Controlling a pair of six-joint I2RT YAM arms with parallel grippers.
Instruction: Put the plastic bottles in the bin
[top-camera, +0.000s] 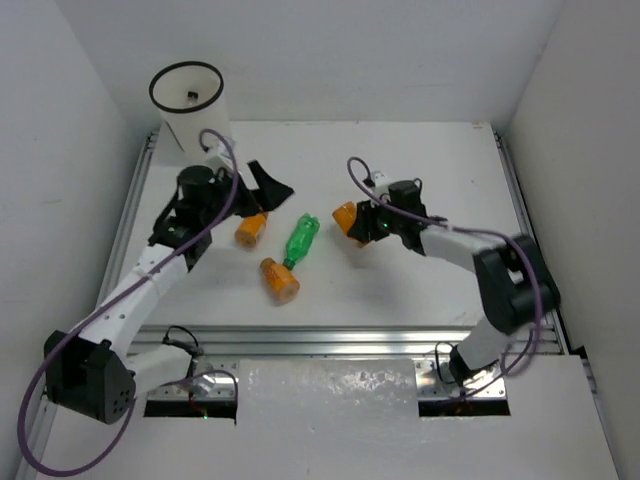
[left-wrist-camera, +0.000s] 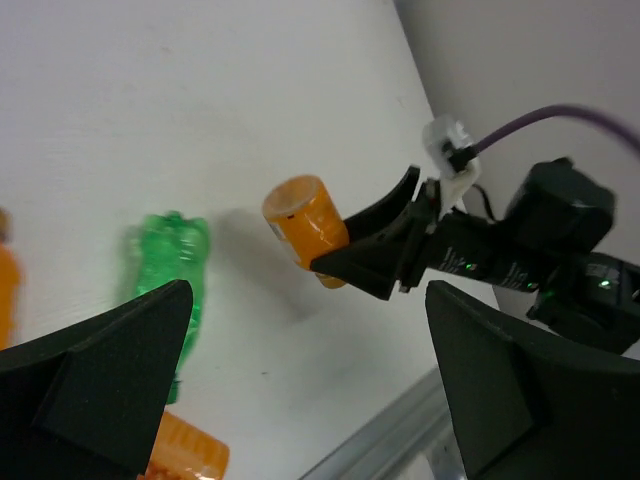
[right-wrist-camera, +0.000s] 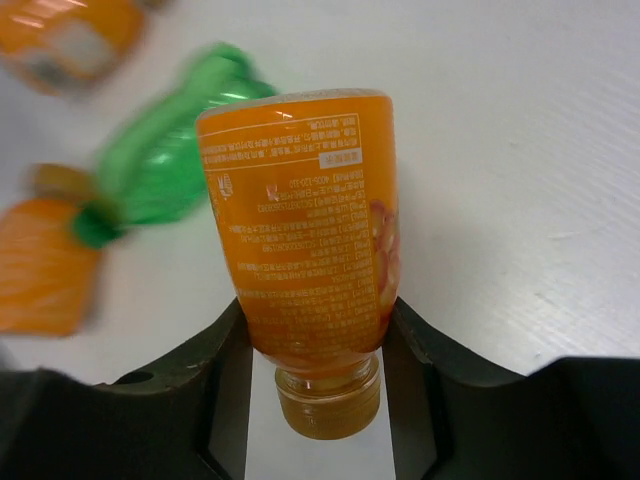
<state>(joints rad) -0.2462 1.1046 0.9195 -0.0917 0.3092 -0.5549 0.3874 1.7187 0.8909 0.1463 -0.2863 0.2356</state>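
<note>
The right pincer is clamped on an orange bottle. Its two fingers pinch the narrowing shoulder just above the cap, and I'd guess that is because the fat, slick body gives less to seat against. From above, that bottle is at about 2 o'clock from the green bottle, which lies mid-worktop. Its base points away from the arm. The left wrist view shows a shadow beneath it, so I'd judge it tipped up, perhaps just clear of the surface. The bin stands well apart at 10 o'clock, in the back left corner, so this bottle has about half the width to cross. The left pincer is spread wide with nothing in it. It hovers between the bin and a second orange bottle at its 6 o'clock, a handy spot for taking that one next. A third orange bottle lies at 7 o'clock of the green one, right by its cap end
</note>
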